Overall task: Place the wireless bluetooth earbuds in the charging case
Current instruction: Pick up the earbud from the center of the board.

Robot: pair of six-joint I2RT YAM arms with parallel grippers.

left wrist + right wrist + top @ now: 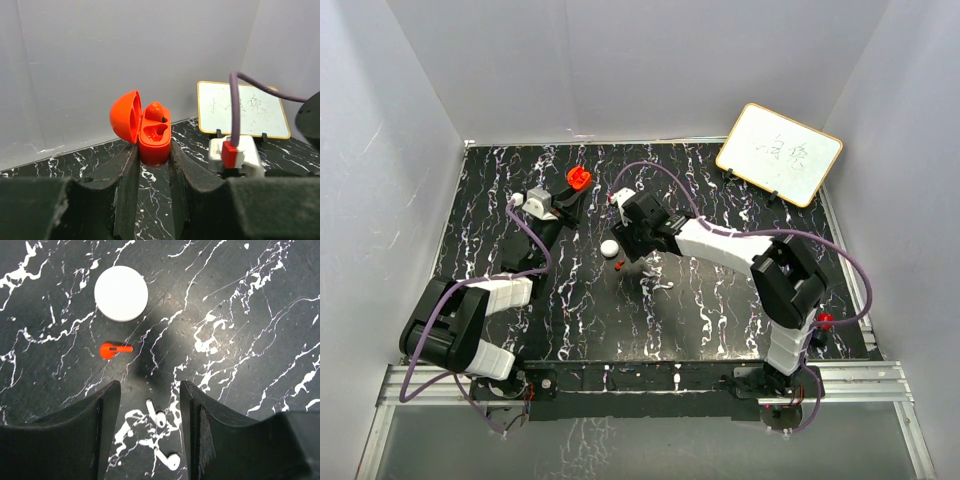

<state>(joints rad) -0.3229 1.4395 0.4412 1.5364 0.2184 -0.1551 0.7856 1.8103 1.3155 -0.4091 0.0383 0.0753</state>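
The left claw (152, 151) gripped the charging case (155, 144) at frame centre, lid open leftward, a seated earbud (155, 111) inside. The loose earbud (115, 350) lay left of centre on the surface (240, 340), horizontal, stem pointing right; the right claw (150, 390) stood half open, empty

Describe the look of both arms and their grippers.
The left arm and right arm are white shells with black joints, each trailed by a purple cable. The left gripper and right gripper have two matte black, wedge-shaped fingers. A red plug ends one cable.
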